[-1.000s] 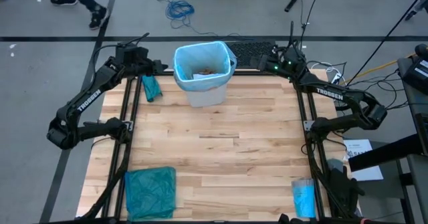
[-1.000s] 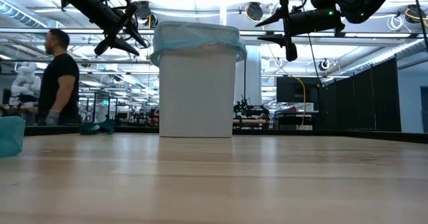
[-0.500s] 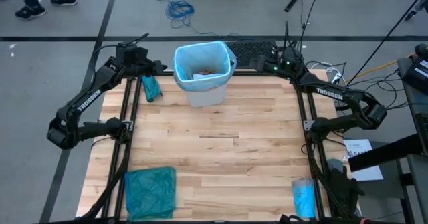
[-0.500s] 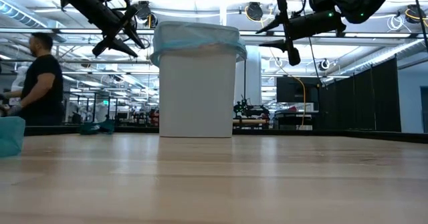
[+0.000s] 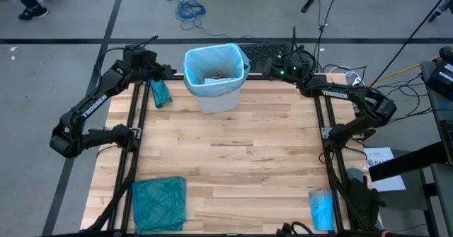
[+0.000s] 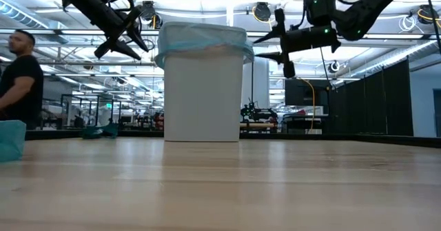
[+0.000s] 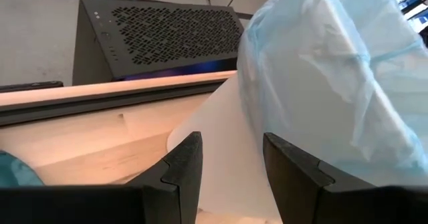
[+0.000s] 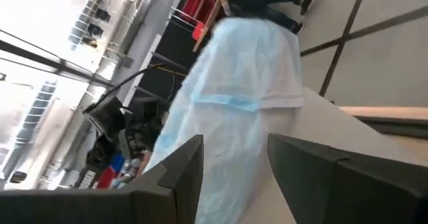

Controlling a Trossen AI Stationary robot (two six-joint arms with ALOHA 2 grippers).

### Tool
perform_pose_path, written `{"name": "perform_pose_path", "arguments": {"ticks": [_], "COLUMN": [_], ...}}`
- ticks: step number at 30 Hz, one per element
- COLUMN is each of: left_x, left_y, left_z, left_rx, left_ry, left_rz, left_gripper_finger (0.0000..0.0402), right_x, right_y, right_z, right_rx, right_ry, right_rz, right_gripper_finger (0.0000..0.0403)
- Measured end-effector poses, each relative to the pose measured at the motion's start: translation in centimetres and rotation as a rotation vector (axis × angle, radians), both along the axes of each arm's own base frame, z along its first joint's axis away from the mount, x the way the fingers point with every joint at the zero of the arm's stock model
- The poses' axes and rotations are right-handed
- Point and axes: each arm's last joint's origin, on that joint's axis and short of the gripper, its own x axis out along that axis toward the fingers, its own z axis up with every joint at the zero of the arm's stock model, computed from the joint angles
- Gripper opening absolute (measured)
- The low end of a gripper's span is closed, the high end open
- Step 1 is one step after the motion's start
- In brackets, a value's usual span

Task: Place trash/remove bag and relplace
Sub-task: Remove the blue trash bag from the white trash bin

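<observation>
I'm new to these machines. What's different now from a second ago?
The right end effector has swung in toward the white bin, now close beside the rim where the light blue bag folds over; its fingers stand apart, holding nothing. A person in the background walked toward the picture's edge. The left end effector, the bin and the trash inside stayed put.

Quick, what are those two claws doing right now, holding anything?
Left gripper: open, holding nothing, beside the bag on the bin.
Right gripper: open, holding nothing, on the bin's other side.
</observation>
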Motion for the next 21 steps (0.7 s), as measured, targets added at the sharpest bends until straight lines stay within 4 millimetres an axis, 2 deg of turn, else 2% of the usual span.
{"name": "perform_pose_path", "arguments": {"ticks": [7,21], "left_x": [-0.1,-0.2], "left_y": [-0.2,-0.2], "left_z": [-0.3,-0.4], "left_rx": [-0.017,-0.022], "left_ry": [0.038,0.043], "left_rz": [-0.012,-0.008], "left_gripper_finger": [0.0153,0.0153], "right_x": [0.7,1.4], "right_y": [-0.2,0.7], "right_z": [-1.6,0.3], "right_rx": [0.049,-0.03], "right_ry": [0.047,-0.128], "right_rz": [0.033,0.079], "right_gripper_finger": [0.016,0.016]}}
